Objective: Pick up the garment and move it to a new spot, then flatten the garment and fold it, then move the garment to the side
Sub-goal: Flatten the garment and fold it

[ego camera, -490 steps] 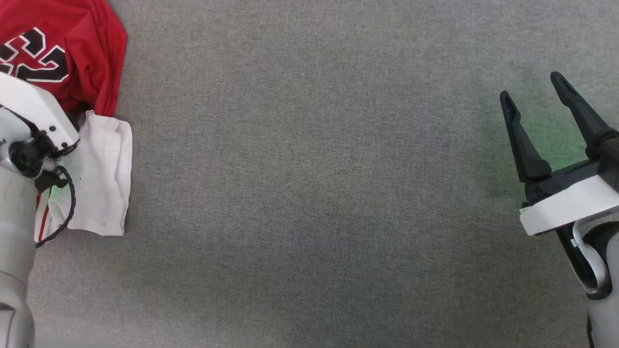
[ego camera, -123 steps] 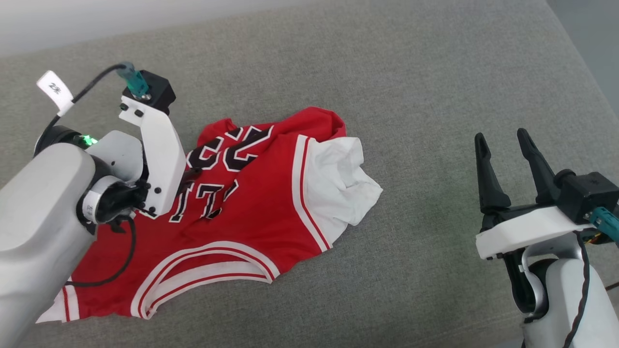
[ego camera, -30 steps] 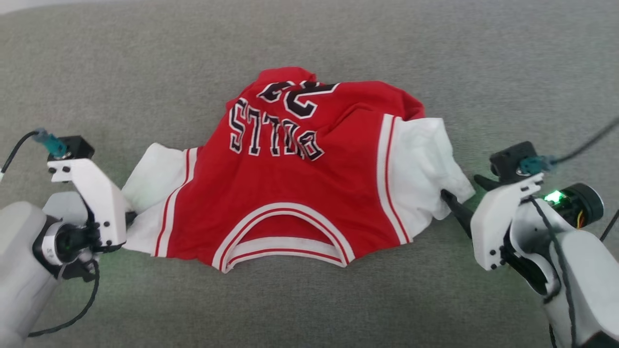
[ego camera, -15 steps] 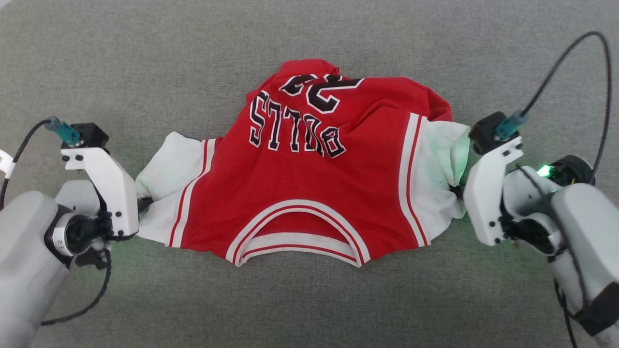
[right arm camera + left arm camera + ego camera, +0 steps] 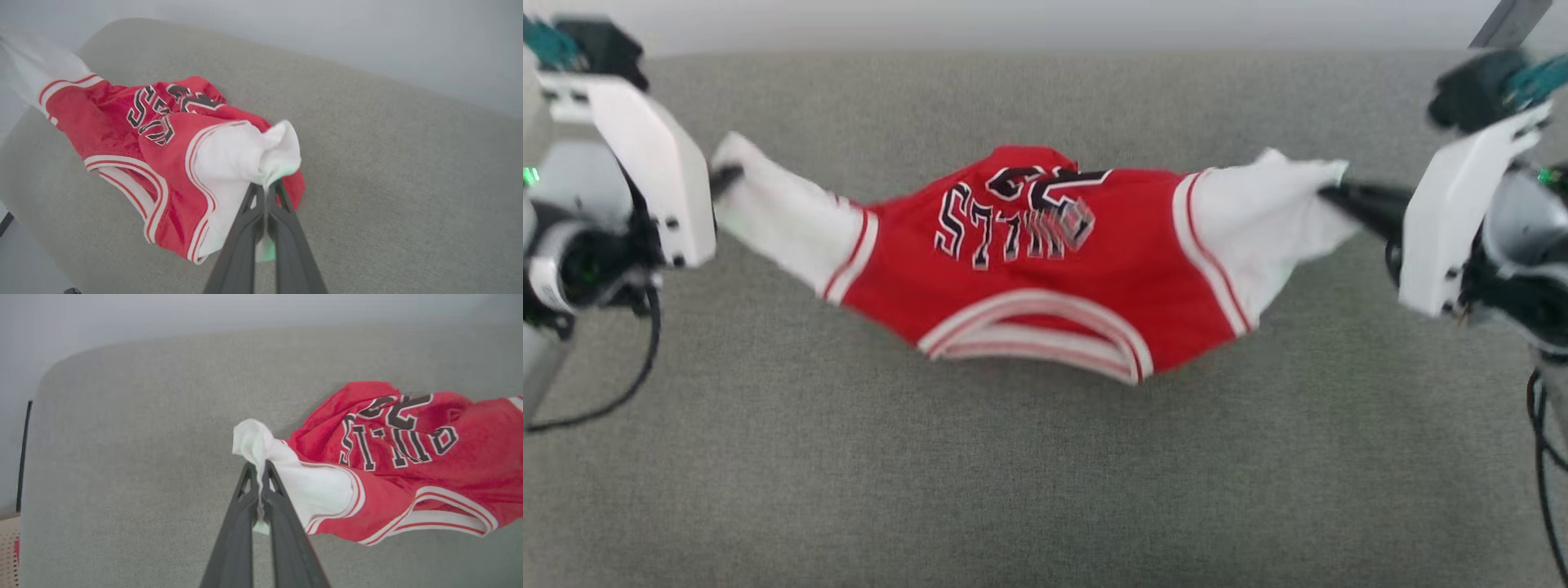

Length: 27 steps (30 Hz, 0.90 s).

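Observation:
The garment is a red jersey with white sleeves, striped trim and black lettering, stretched between my two arms and sagging in the middle above the grey surface. My left gripper is shut on the white left sleeve; in the left wrist view the left gripper pinches the cloth between its dark fingers. On the other side, my right gripper is shut on the white right sleeve, and the right wrist view shows the right gripper clamping that cloth. The garment hangs with its lettering side up.
A grey fabric surface spreads under the garment, with its far edge against a pale wall. In the left wrist view the surface's rounded corner lies at the upper left.
The right gripper closed on the right sleeve. Both arms rose and spread apart, lifting the garment off the surface and pulling it taut. The head view has also shifted.

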### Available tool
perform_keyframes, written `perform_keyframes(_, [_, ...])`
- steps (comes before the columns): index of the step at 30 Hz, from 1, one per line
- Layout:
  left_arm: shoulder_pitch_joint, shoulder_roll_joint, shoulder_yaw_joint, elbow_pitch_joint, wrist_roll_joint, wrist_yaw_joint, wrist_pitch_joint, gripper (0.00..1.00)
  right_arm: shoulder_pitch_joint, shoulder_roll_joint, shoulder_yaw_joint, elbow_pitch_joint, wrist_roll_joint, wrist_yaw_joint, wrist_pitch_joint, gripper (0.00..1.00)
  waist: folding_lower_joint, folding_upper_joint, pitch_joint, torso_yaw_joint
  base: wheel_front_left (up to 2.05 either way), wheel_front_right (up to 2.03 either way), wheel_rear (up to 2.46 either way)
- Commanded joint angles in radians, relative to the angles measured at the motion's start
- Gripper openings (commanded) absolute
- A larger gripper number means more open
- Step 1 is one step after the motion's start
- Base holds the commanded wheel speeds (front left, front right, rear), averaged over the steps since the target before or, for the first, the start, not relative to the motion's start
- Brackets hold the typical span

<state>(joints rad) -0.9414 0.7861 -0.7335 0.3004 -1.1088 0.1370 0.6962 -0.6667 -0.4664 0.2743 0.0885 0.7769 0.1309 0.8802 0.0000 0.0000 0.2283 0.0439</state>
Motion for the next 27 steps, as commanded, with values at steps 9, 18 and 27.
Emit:
perform_keyframes(9, [-0.173,-0.01,0.067,-0.046,0.029,0.003,-0.026,0.0,-0.194,0.1,-0.12,-0.02,0.01,0.0,-0.035,0.0,0.0,0.0,-0.114,-0.034,0.0,0.0,0.0])
perform_keyframes(18, [-0.327,-0.049,0.117,0.017,0.061,-0.028,-0.114,0.0,-0.397,0.186,-0.176,0.079,-0.07,0.0,-0.171,0.0,0.0,0.0,-0.155,-0.054,0.0,0.0,0.0])
perform_keyframes(27, [-0.408,-0.073,0.105,0.071,0.102,-0.048,-0.131,0.0,-0.488,0.225,-0.176,0.169,-0.125,0.0,-0.223,0.0,0.0,0.0,-0.149,-0.053,0.0,0.0,0.0])
